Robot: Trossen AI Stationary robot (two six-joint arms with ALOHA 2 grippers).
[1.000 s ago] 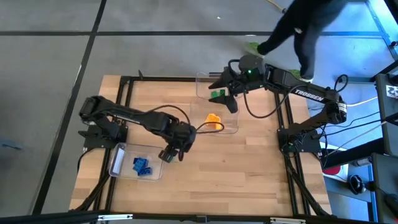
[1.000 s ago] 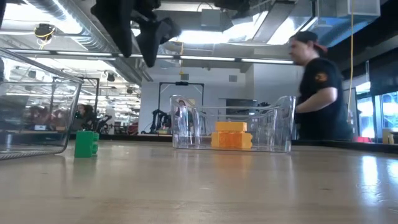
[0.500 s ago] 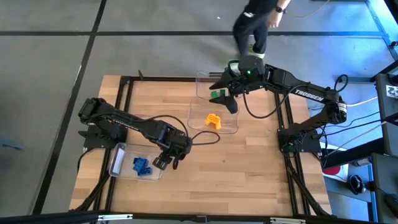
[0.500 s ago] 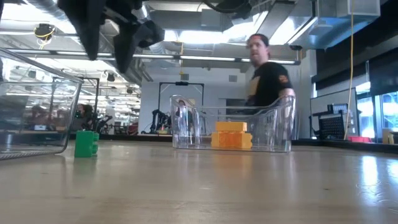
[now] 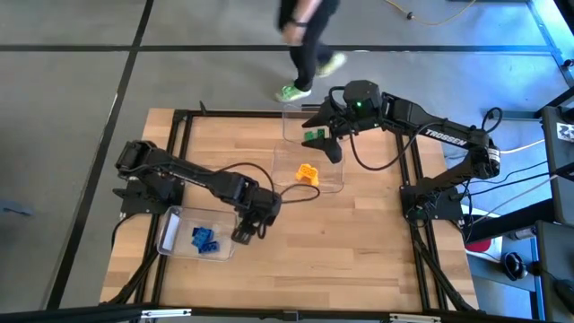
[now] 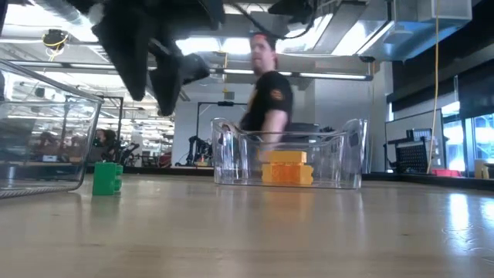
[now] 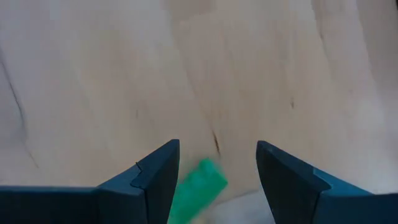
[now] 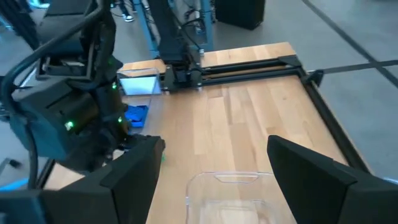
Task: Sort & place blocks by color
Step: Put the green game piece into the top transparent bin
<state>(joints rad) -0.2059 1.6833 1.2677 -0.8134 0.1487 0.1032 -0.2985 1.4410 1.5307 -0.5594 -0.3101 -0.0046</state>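
Note:
A loose green block (image 7: 199,186) lies on the bare wood, and in the left wrist view it shows between my open fingers. In the low view this green block (image 6: 107,177) rests on the table beside a clear bin, with my left gripper (image 6: 154,96) well above it and touching nothing. From above, my left gripper (image 5: 245,233) hovers just right of the bin holding the blue blocks (image 5: 204,240). The yellow-orange blocks (image 5: 308,173) sit in the middle bin. More green blocks (image 5: 314,135) sit in the far bin, under my open right gripper (image 5: 330,144).
Three clear bins stand on the table: the blue one (image 5: 170,229) near left, the yellow one (image 5: 334,186) at centre, the green one (image 5: 289,115) at the far edge. A person (image 5: 305,36) walks past beyond the far edge. Bare wood lies to the near right.
My left gripper has barely moved, sinking a little over the loose green block. The person behind the table has walked from right to left. The blocks have stayed put.

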